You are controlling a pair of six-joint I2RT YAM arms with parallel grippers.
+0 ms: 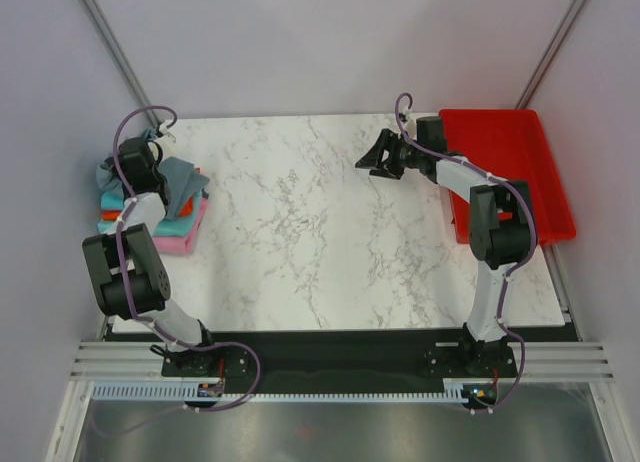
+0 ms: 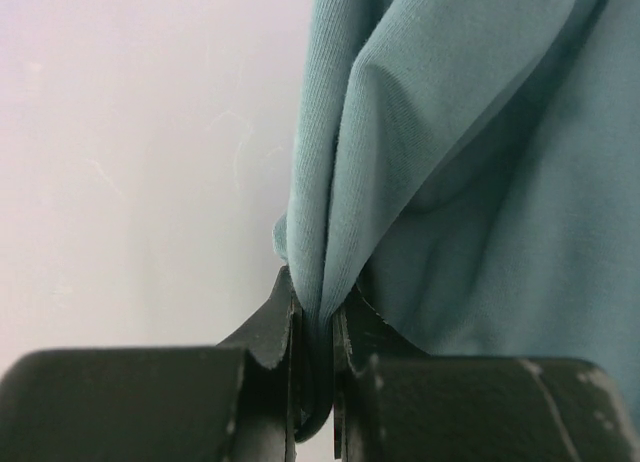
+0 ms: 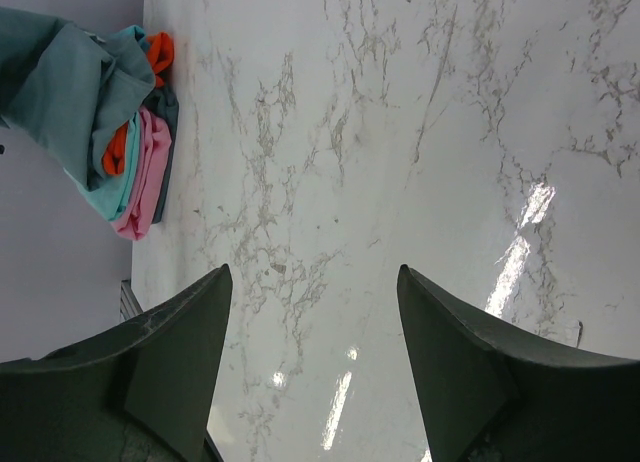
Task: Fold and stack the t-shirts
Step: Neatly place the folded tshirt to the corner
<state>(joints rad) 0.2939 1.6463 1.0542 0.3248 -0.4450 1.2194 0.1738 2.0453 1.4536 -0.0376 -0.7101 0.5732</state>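
The grey-blue shirt (image 1: 182,176) lies bunched and rumpled on top of the pile at the bench's left edge, about nine o'clock in the overhead view, and a fold of it (image 2: 450,182) is pinched in the left hand (image 2: 318,317). The wrist view shows the two black fingers (image 2: 270,332) drawn nearly together on a doubled ridge of cloth, which rises from the jaws toward twelve o'clock and spreads to fill the right half of that picture. Under this shirt the folded ones are stacked: an orange shirt (image 1: 110,214) peeping out at the pile's left side, a teal shirt (image 1: 172,225) below it, then a pink shirt (image 1: 182,245), its edge showing toward five o'clock of the pile, and a dark one at the bottom. From the right wrist camera the same pile (image 3: 120,132) sits far off at ten o'clock, with grey-blue cloth heaped over orange, light teal, pink and dark layers. The white marbled bench (image 1: 320,242) spreads outward from the pile. The right hand (image 1: 378,162) hangs above the bench at about one o'clock, well apart from the shirts, its jaws spread wide with nothing between them (image 3: 312,270) but veined stone below. The red tray (image 1: 520,132) rests at the bench's two o'clock corner, its red floor in plain view, the right arm (image 1: 495,232) crossing over its near left part.
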